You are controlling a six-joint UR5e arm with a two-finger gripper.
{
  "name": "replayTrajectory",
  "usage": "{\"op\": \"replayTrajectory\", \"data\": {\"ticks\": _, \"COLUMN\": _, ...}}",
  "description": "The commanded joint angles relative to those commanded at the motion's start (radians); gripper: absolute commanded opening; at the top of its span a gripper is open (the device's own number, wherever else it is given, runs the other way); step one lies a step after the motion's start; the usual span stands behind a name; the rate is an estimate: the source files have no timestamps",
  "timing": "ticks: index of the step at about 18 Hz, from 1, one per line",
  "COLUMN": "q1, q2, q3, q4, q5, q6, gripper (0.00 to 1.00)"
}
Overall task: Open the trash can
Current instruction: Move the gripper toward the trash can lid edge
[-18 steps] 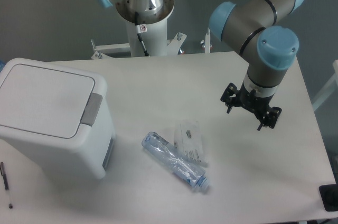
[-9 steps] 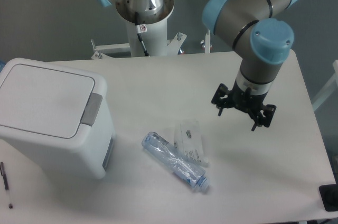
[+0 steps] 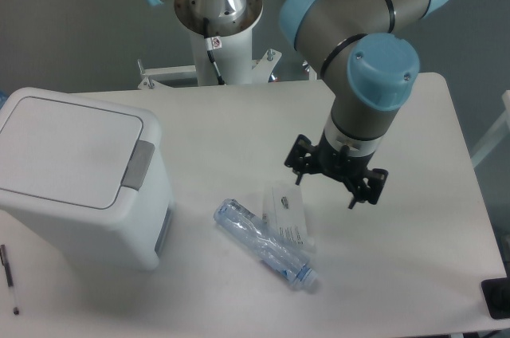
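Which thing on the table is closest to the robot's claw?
The flat clear packet, just left of and below the gripper. The crushed bottle lies farther, the trash can farthest.

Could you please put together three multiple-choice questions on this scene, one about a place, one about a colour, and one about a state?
1. Where does the crushed bottle lie?
A. on top of the bin
B. on the table between the trash can and the gripper
C. inside the bin

2. What colour is the latch on the trash can?
A. grey
B. red
C. blue

3. In what state is the bin's lid?
A. removed
B. standing upright
C. shut flat

Answers:
1 B, it rests on the table right of the bin, with the gripper above and right of it.
2 A, the tab at the lid's edge is grey.
3 C, the lid sits level with the rim.
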Motion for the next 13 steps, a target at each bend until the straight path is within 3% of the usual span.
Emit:
{"op": "replayTrajectory", "data": {"ticks": 4, "q1": -0.021, "q2": 0.005, "q3": 0.018, "q4": -0.048, "q5": -0.095, "q6": -0.080, "gripper": 1.00}}
{"op": "replayTrajectory", "data": {"ticks": 10, "q1": -0.074, "q2": 0.005, "q3": 0.098, "q4": -0.160, "q5": -0.181, "q6": -0.176, "gripper": 1.00}}
{"op": "replayTrajectory", "data": {"ticks": 13, "q1": -0.098, "q2": 0.002, "q3": 0.120, "q4": -0.172, "q5": -0.203, "q6": -0.204, "gripper": 1.00}}
